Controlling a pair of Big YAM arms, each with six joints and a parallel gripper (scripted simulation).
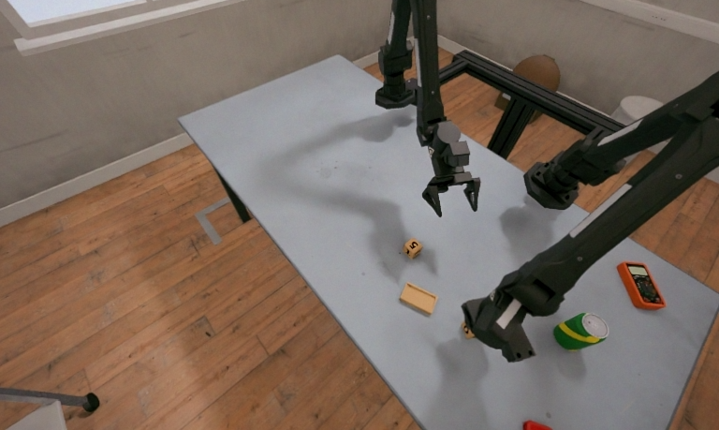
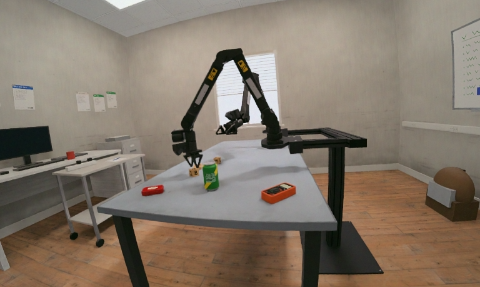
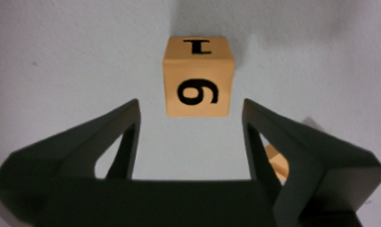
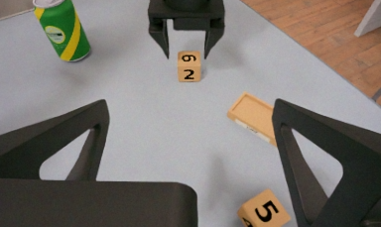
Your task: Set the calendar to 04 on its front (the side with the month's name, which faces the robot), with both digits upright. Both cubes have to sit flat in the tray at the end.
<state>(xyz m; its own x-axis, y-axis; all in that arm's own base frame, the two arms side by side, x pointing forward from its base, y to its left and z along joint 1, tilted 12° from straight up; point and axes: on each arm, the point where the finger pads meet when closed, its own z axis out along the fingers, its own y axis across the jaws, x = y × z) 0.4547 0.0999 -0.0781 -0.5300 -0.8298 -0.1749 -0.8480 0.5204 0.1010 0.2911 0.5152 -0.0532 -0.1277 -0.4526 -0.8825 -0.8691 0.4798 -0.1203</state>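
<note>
A wooden cube (image 3: pixel 198 76) with a 6 or 9 on top and a 1 on one side stands on the table; the right wrist view (image 4: pixel 189 66) shows a 2 on another side. My left gripper (image 3: pixel 190 107) is open just above this cube, a finger on each side, not touching it. In the top view the left gripper (image 1: pixel 495 340) hides most of the cube (image 1: pixel 466 330). A second cube (image 1: pixel 412 247), tilted with a 5 showing, lies apart, under my open, empty right gripper (image 1: pixel 450 195). The empty wooden tray (image 1: pixel 418 298) lies between the two cubes near the table's edge.
A green can (image 1: pixel 580 330) lies close beside the left gripper. An orange multimeter (image 1: pixel 639 285) lies farther right. A small red object (image 2: pixel 152 189) lies near the table's front corner. The table edge runs close to the tray.
</note>
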